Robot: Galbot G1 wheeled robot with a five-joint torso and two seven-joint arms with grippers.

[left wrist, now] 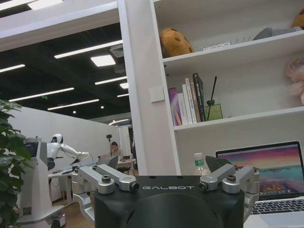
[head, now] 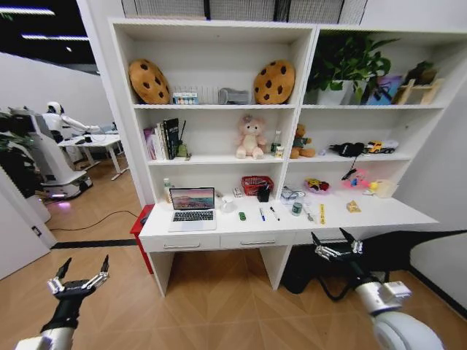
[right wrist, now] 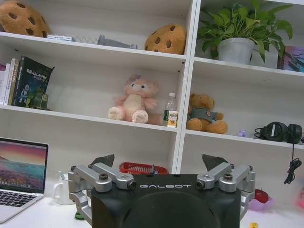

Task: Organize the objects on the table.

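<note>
In front of the table (head: pixel 219 232), you held both the left gripper (head: pixel 79 278) and right gripper (head: pixel 337 244) wide open and empty, ready to reach the laptop (head: pixel 193 209).

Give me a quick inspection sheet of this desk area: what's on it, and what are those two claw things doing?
Surface: white table, joined to the shelving, two drawers below.
Job's things: open laptop at the left; tiny green toy car beside it; two pens near the middle.
Clutter: white mug, red basket, yellow ruler, small toys at the right.
Grippers: left gripper and right gripper both short of the table, jaws open, holding nothing.
Cables: black cable across the floor at the left.
Surroundings: shelves with cookie cushions, plush toys, books, a plant; another robot in the room behind.
</note>
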